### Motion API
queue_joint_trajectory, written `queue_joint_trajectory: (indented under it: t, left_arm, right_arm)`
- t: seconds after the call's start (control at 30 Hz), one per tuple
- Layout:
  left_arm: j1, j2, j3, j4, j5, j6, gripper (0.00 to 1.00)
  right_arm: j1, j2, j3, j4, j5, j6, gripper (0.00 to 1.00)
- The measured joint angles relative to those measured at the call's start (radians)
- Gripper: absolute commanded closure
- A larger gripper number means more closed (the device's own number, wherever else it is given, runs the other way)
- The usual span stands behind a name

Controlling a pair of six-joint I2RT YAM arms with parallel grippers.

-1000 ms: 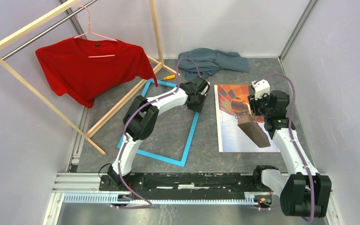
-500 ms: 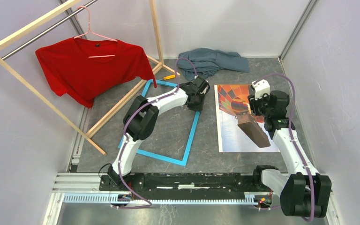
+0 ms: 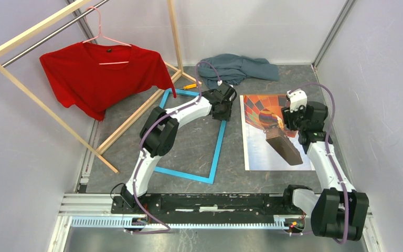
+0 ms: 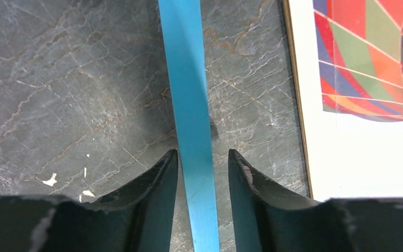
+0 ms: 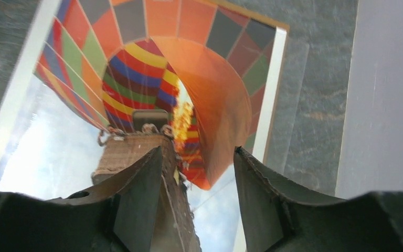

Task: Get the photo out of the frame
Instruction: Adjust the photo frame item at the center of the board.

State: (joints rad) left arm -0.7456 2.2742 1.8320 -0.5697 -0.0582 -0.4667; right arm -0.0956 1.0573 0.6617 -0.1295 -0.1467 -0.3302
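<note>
Photo lies flat just right of frame, apart.

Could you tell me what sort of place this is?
Probably a walled robot test cell, not a home: plain grey wall panels, a metal mounting rail, a staged clothes rack.

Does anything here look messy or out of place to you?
Yes: a blue-grey cloth lies crumpled on the table at the back, while the red shirt hangs neatly on the rack. The blue frame also lies skewed, not square with the photo beside it.
</note>
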Motion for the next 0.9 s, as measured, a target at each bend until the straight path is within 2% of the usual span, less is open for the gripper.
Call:
queue_joint_trajectory:
  t: [0.1, 0.33, 0.6, 0.9]
  left_arm:
    - [0.000, -0.002, 0.008, 0.008, 0.000, 0.000, 0.45]
    - [0.000, -0.035, 0.007, 0.008, 0.005, 0.002, 0.34]
    - [-0.005, -0.127, 0.008, 0.056, 0.024, 0.076, 0.30]
    - [-0.075, -0.109, 0.054, 0.075, 0.000, 0.196, 0.28]
  right_arm:
    - [-0.064, 0.030, 0.008, -0.031, -0.018, 0.000, 0.30]
    - [-0.254, 0.111, 0.110, -0.178, -0.122, -0.048, 0.26]
    - [-0.483, 0.290, 0.235, -0.378, -0.276, -0.223, 0.24]
    - [-0.608, 0.400, 0.251, -0.522, -0.327, -0.375, 0.22]
